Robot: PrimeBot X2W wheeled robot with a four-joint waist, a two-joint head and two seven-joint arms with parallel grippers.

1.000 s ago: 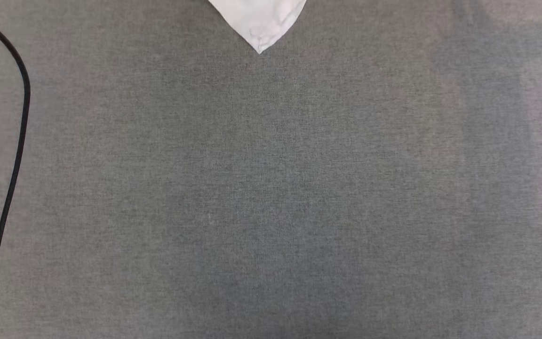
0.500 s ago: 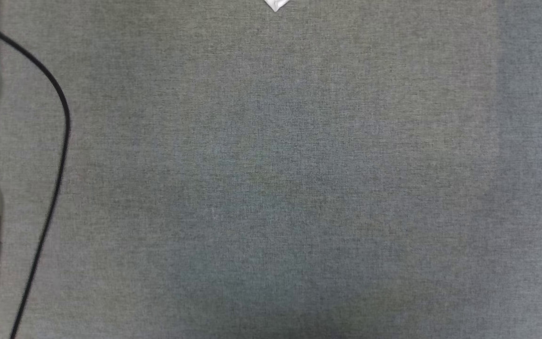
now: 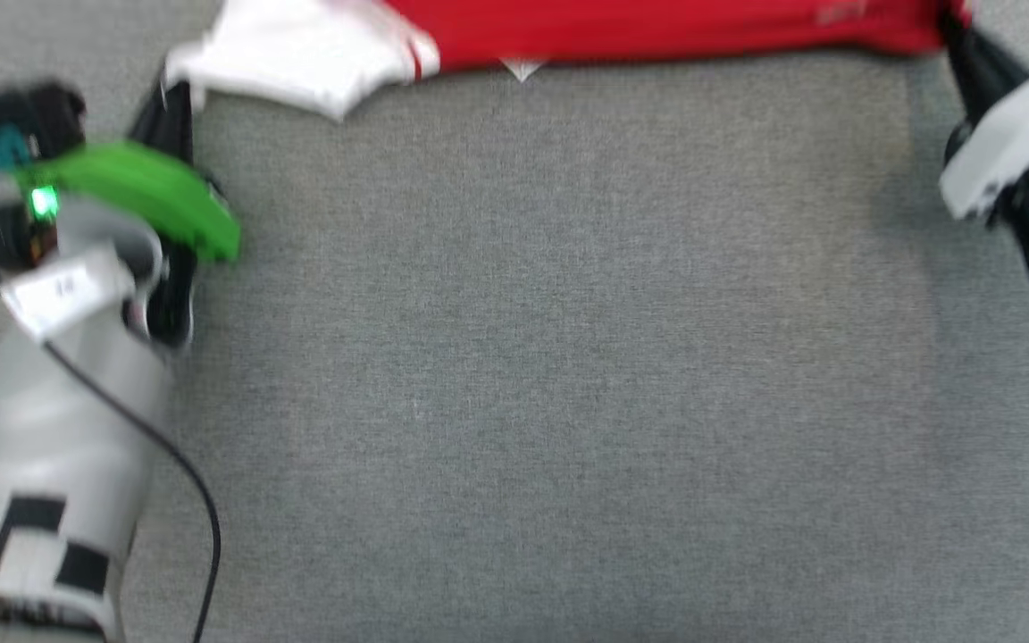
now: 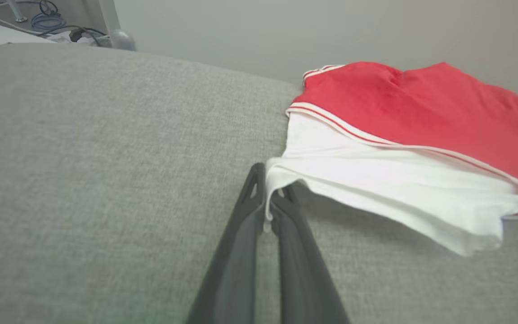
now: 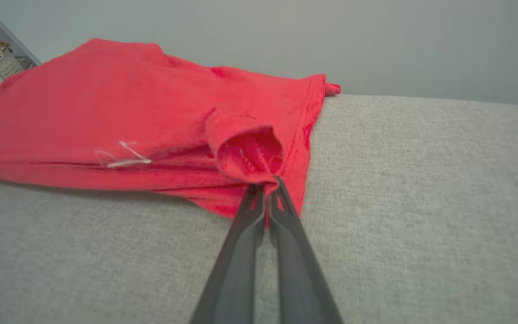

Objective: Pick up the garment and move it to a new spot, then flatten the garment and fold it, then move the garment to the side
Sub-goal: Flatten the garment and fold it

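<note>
The garment (image 3: 657,31) is a red shirt with a white sleeve (image 3: 300,54), stretched along the top of the head view over the grey cloth surface (image 3: 532,357). My left gripper (image 3: 177,98) is at the upper left, shut on the sleeve's edge. In the left wrist view its fingers (image 4: 281,211) pinch the white sleeve (image 4: 376,180), which lifts off the surface. My right gripper (image 3: 957,40) is at the upper right, shut on the red hem corner. In the right wrist view the right gripper (image 5: 267,186) clamps a bunched fold of red fabric (image 5: 250,153). The lettering shows faintly on the red fabric.
A black cable (image 3: 184,482) runs down from my left arm (image 3: 59,429) over the grey surface. Beyond the far edge of the surface is a plain pale wall (image 4: 331,27). Cables and a metal leg (image 4: 106,22) lie past the far left corner.
The head view has shifted. Both arms and the red body of the garment have come into it; before, only a white tip of cloth showed at the top edge.
</note>
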